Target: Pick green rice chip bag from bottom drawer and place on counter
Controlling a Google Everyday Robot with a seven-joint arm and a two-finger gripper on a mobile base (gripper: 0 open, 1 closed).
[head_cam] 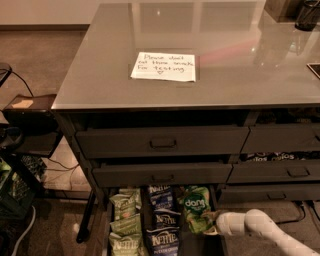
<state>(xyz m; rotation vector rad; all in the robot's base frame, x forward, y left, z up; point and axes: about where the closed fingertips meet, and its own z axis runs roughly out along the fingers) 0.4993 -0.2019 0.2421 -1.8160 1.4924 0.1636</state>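
Observation:
The bottom drawer is pulled open under the counter, at the frame's lower middle. The green rice chip bag, bright green with white "dang" lettering, is at the drawer's right column. My gripper reaches in from the lower right on a white arm. Its tip is against the bag's lower right edge. The bag is held in my gripper, being lifted out of the drawer.
Olive-green Kettle bags and dark blue Kettle bags fill the columns to the left. Two closed drawers with black handles sit above. A white handwritten note lies on the counter. A dark container stands at its far right. A crate and cables lie on the floor at left.

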